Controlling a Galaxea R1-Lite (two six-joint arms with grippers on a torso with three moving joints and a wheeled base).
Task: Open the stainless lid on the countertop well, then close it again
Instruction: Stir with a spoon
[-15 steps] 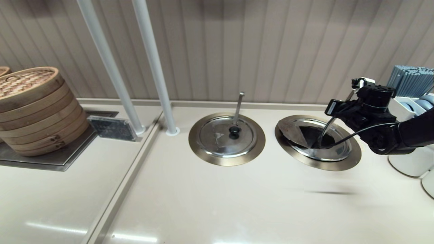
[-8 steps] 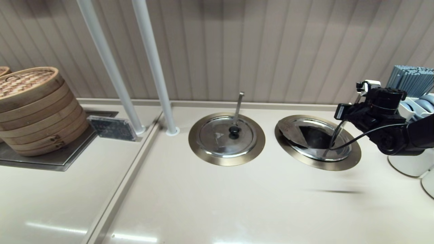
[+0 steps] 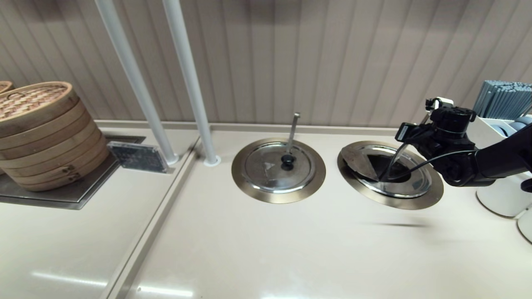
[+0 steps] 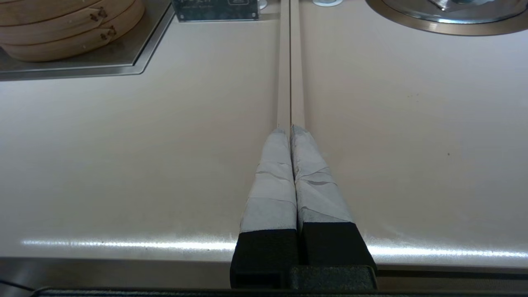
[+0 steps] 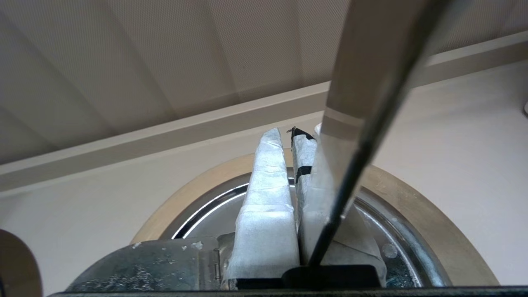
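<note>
The stainless lid [image 3: 409,185] sits in the right countertop well, inside its bronze rim [image 3: 430,198]. Its wedge flap [image 3: 359,160] is folded back to the left, leaving a dark wedge opening [image 3: 386,165]. A ladle handle [image 3: 392,160] slants up out of that opening. My right gripper [image 3: 405,133] hovers over the lid's far right side. In the right wrist view the gripper [image 5: 286,134] is shut with the ladle handle [image 5: 371,82] between its fingers. My left gripper [image 4: 291,128] is shut and parked low over the counter seam.
The twin lid [image 3: 270,168] with a near-upright ladle handle [image 3: 293,128] lies left of the task well. Two white poles [image 3: 189,83] rise to the left of it. Bamboo steamers [image 3: 41,133] stand at far left. White containers [image 3: 503,199] and grey sticks [image 3: 505,97] crowd the right edge.
My right gripper swung right, then came back left and slightly up. The ladle handle followed it, its lower end now further left in the opening. The flap stayed folded back.
</note>
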